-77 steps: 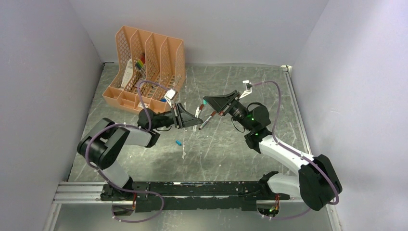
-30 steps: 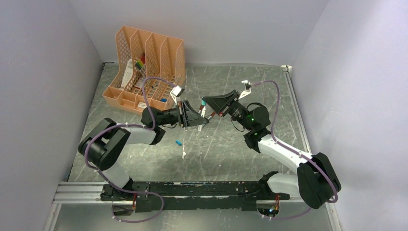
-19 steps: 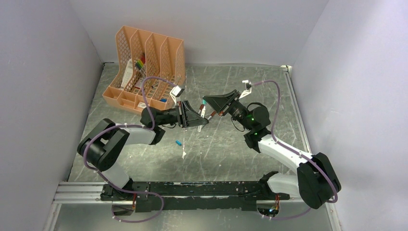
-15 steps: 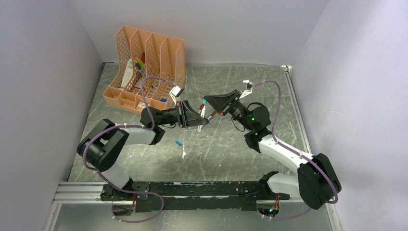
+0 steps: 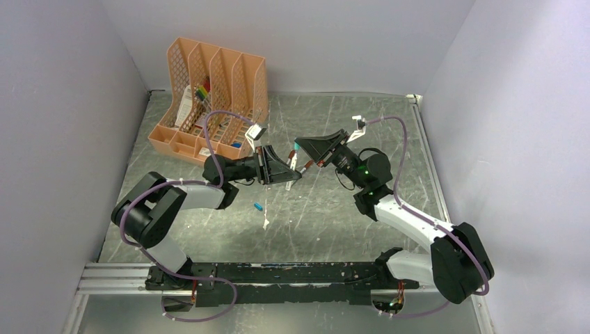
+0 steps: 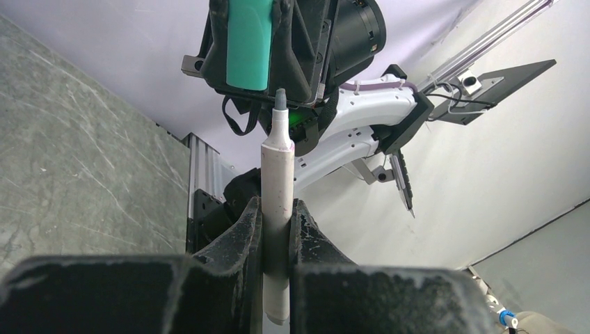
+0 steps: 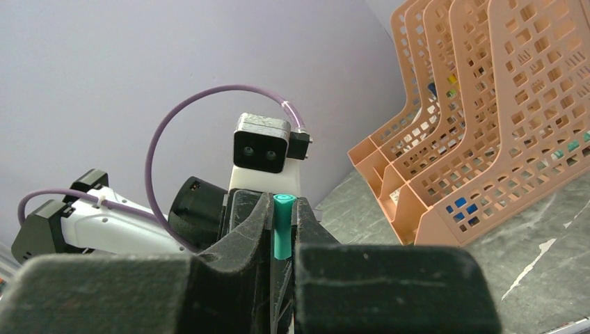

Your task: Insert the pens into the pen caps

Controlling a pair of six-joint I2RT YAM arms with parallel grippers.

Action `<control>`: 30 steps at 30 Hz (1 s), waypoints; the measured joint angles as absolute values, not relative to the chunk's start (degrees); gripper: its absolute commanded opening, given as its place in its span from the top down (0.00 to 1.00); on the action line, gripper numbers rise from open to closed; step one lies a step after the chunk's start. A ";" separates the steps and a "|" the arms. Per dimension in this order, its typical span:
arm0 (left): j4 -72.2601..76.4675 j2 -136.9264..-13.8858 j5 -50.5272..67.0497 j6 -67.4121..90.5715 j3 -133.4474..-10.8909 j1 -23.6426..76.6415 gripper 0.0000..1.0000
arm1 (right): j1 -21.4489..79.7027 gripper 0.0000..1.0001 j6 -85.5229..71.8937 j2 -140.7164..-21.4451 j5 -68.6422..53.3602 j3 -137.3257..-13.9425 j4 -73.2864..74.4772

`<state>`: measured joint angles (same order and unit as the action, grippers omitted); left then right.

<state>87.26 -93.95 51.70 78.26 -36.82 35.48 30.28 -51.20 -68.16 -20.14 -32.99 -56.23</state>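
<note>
Fingers on the left arm (image 6: 240,229) are clamped on the middle of a white pen (image 6: 277,174), whose dark tip sticks out past them. The tip sits right at the mouth of a teal cap (image 6: 249,42); I cannot tell whether they touch. Fingers on the right arm (image 7: 247,223) pinch that cap tightly. A loose blue cap (image 5: 258,207) lies on the tabletop (image 5: 334,223) nearby.

The overhead camera looks down from behind the base rail (image 5: 292,275) across the whole table (image 5: 327,223). The left wrist camera, close behind the left gripper (image 6: 277,209), faces the right gripper (image 6: 252,69); the right one mirrors it. All share that meeting spot.
</note>
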 measured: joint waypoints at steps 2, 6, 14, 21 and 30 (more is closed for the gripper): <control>87.26 -93.95 51.70 78.13 -36.82 35.48 0.93 | 30.26 1.00 -51.20 -68.16 -20.14 -32.99 -56.25; 87.26 -93.97 51.72 77.89 -36.82 35.48 0.93 | 30.26 1.00 -51.18 -68.16 -20.16 -32.99 -56.23; 87.29 -93.97 51.81 77.12 -36.82 35.86 0.93 | 30.15 1.00 -51.20 -68.16 -20.25 -32.99 -56.25; 87.31 -93.97 51.99 76.31 -36.82 35.86 0.93 | 30.04 1.00 -51.18 -68.18 -20.62 -33.01 -56.23; 87.37 -95.11 52.07 76.44 -36.82 35.86 0.93 | 29.32 1.00 -51.22 -67.99 -20.82 -33.01 -56.23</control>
<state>87.37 -95.11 52.07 76.44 -36.82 35.86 29.32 -51.22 -67.99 -20.82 -33.01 -56.23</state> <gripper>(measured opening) 0.177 0.045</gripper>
